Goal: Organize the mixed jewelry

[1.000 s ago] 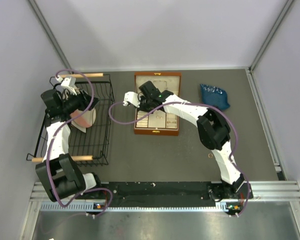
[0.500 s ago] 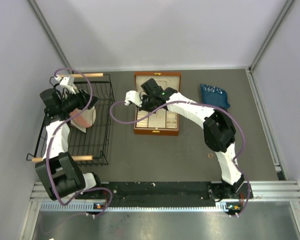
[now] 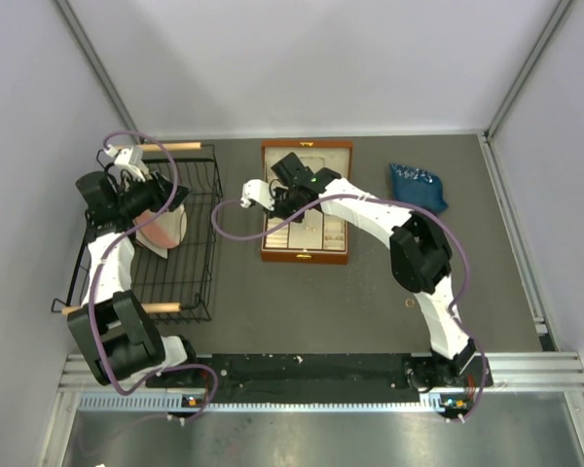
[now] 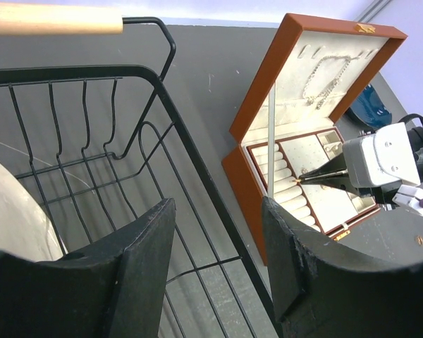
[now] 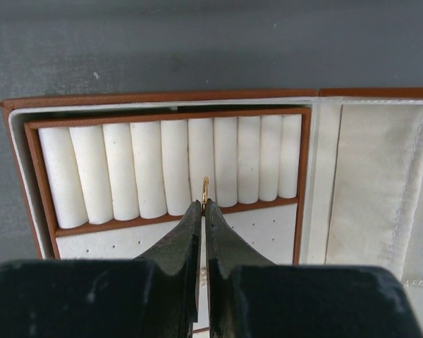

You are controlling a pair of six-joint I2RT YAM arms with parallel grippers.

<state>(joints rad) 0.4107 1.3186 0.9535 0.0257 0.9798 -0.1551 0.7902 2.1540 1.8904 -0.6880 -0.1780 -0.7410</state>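
Observation:
The brown wooden box (image 3: 307,256) lies open, its lid tilted up behind it. My right gripper (image 5: 203,204) is shut on a tiny gold ring (image 5: 205,187), which stands on edge above its fingertips, just over the row of white ring rolls (image 5: 148,169). From above, the right gripper (image 3: 280,207) hangs over the box's left side. A silvery chain necklace (image 4: 324,77) lies against the cream lining of the lid. My left gripper (image 4: 218,211) is open with nothing between its fingers, over the black wire basket (image 4: 162,105), away from the box (image 4: 261,91).
The wire basket (image 3: 200,243) with wooden handles stands at the left with a cream, rounded object (image 3: 164,229) in it. A blue crumpled thing (image 3: 417,185) lies right of the box. A tiny ring-like thing (image 3: 410,303) lies on the table by the right arm.
The right arm's elbow has shifted slightly, while its gripper stays over the box's left side with the ring. The left arm has barely moved.

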